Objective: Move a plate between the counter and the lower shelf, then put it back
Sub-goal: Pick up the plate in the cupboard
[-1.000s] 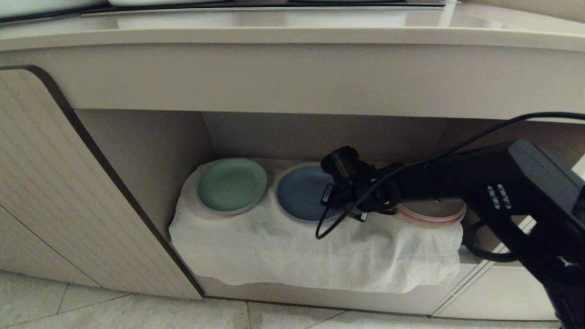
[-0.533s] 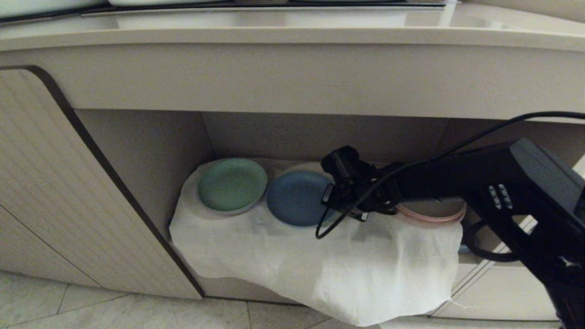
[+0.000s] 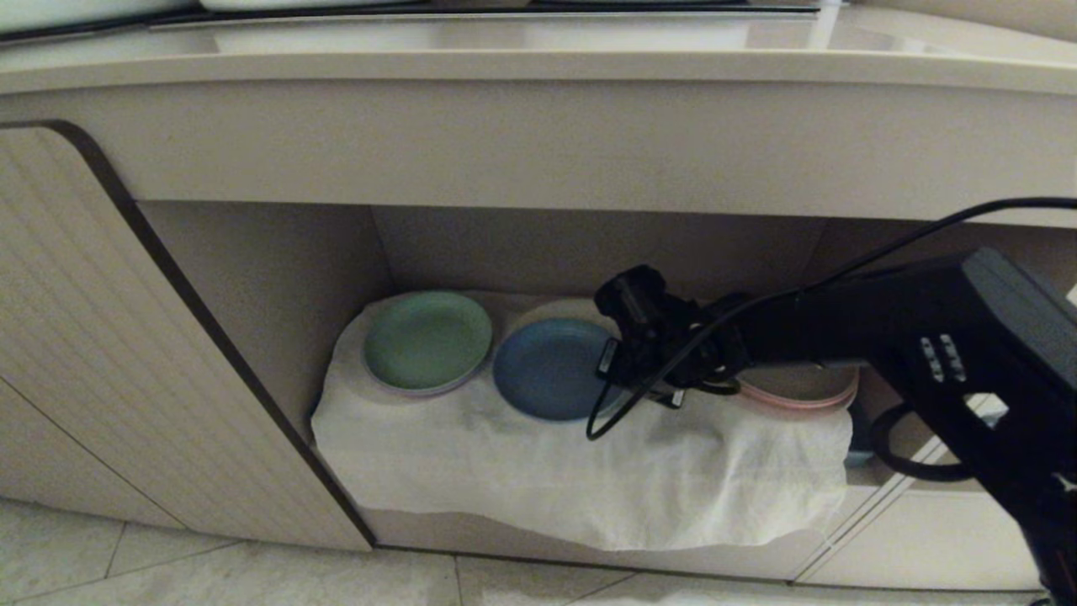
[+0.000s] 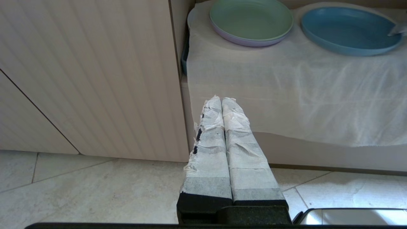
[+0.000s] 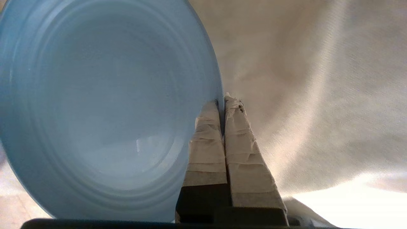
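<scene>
The light blue plate is in the lower shelf, on the white cloth, in the middle of three plates. My right gripper reaches in from the right and is shut on the plate's right rim. In the right wrist view the taped fingers pinch the plate at its edge, right gripper. Whether the plate is off the cloth I cannot tell. My left gripper hangs shut and empty low before the cabinet, with the plate beyond it. The counter runs above.
A green plate sits left of the blue one, almost touching it. A pink plate lies to the right, under my right arm. A ribbed cabinet door stands open at the left. The cloth's front hangs over the shelf edge. Tiled floor lies below.
My right gripper has shut on the blue plate's rim, and the plate has shifted slightly left. The cloth's front edge sagged down half a second ago and has since drawn back up.
</scene>
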You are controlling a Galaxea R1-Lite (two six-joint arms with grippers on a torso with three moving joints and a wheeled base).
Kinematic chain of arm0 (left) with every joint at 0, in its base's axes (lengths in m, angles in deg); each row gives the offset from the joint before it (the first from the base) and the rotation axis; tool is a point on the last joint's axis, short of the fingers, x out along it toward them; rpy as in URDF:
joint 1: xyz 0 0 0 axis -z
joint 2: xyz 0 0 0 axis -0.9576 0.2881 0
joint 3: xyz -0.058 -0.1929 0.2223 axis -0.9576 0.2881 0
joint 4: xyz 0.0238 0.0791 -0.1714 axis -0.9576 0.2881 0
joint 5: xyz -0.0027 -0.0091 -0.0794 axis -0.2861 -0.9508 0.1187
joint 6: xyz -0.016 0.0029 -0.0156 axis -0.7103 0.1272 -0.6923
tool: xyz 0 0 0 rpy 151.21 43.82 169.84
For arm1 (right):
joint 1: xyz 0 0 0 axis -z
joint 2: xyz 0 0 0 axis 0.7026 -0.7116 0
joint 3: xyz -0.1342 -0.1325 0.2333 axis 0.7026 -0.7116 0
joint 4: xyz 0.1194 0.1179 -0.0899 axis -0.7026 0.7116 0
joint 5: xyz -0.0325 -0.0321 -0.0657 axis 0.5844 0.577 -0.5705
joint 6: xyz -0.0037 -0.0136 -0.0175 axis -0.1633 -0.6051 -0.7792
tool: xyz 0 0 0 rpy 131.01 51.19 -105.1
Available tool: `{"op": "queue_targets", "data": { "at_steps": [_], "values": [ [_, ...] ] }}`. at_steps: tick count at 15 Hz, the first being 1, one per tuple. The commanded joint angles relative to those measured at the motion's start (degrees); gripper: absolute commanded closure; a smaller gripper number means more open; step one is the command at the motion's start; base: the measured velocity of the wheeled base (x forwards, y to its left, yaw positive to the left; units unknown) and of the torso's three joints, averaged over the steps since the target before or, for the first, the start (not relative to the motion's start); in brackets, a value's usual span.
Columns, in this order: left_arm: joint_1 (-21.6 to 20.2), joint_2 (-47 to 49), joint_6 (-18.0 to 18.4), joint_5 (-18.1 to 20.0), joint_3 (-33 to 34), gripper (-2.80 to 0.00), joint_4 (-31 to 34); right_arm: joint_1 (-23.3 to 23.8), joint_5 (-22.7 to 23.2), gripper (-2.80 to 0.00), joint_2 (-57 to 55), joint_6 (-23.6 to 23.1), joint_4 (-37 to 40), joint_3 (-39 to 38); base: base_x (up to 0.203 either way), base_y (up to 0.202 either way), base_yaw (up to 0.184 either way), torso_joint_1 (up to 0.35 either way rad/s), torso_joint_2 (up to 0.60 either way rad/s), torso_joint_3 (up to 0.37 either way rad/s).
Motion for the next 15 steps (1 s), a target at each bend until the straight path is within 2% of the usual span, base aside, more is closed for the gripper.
{"op": "queue_targets", "data": {
  "at_steps": [1,15],
  "values": [
    [0.00,-0.02,0.00,0.02,0.00,0.00,0.01,-0.03,-0.11,0.00,1.49,0.26,1.76,-0.24,0.000,0.000,0.000,0.000,0.00,0.000],
    [0.00,-0.02,0.00,0.02,0.00,0.00,0.01,-0.19,-0.02,0.00,12.63,0.70,1.06,-14.22,0.000,0.000,0.000,0.000,0.00,0.000]
  ]
}}
